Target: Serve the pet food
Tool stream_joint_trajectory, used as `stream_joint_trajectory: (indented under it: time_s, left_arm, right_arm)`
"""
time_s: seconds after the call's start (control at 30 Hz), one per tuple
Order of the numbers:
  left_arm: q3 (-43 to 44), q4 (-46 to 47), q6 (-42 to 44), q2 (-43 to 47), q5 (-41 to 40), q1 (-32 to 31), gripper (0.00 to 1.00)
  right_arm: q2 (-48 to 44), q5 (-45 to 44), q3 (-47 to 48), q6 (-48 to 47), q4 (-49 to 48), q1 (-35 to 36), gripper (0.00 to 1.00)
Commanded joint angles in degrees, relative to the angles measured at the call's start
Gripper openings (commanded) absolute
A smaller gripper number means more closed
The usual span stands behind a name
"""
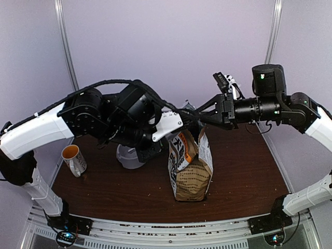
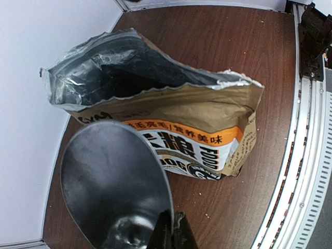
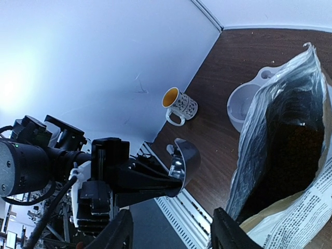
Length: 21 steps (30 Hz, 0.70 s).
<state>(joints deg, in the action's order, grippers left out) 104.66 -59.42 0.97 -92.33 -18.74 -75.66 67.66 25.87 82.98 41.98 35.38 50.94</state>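
Top view: kraft bag [image 1: 191, 171] stands upright mid-worktop [image 1: 244, 171], mouth open. L arm [image 1: 36, 132] reaches in from the bag's left, its wrist end just beside the bag's upper edge. R arm [image 1: 275, 104] comes in from the right, its tip over the bag mouth. Grey double bowl [image 1: 128, 155] sits just left of the bag, partly hidden under the L arm. Mug [image 1: 74, 160] is well left of the bag, beyond the bowl.

L wrist view: L fingers [image 2: 166, 233] are clenched on the handle of a metal scoop [image 2: 114, 181]. The scoop's hollow faces the camera and looks empty, and it sits just in front of the bag's printed face, below the mouth. The foil-lined mouth gapes wide.

R wrist view: R fingers [image 3: 120, 231] are about half open, grasping nothing. The bag's crumpled edge is just beside the far one, touching or not can't tell. The scoop shows left of the bag, with mug and bowl beyond it.

Pet food: down inside the bag. The interior is too dark in the L wrist view to make out pellets, but the R one shows brown pellets.
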Motion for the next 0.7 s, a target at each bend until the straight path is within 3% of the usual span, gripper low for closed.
stream_joint_trajectory:
  time_s: [0.0, 0.3, 0.53, 0.67]
  left_arm:
    - [2.74, -0.66, 2.4, 0.49, -2.38, -1.28, 0.0]
    - [3.6, -0.61, 3.14, -0.32, -2.25, -2.21, 0.0]
    - [4.47, -0.59, 3.15, -1.17, -3.59, -2.3, 0.0]
    - [4.5, -0.7, 3.44, -1.44, -3.58, -2.3, 0.0]
  right_arm:
    - [1.57, 0.19, -1.32, 2.61, -3.42, 1.45, 0.49]
    - [5.28, 0.03, -0.48, 3.06, -4.27, 2.22, 0.45]
    - [6.32, -3.12, -0.77, 1.44, -2.49, 3.46, 0.34]
    - [7.01, -3.15, -0.1, 1.07, -2.43, 3.95, 0.33]
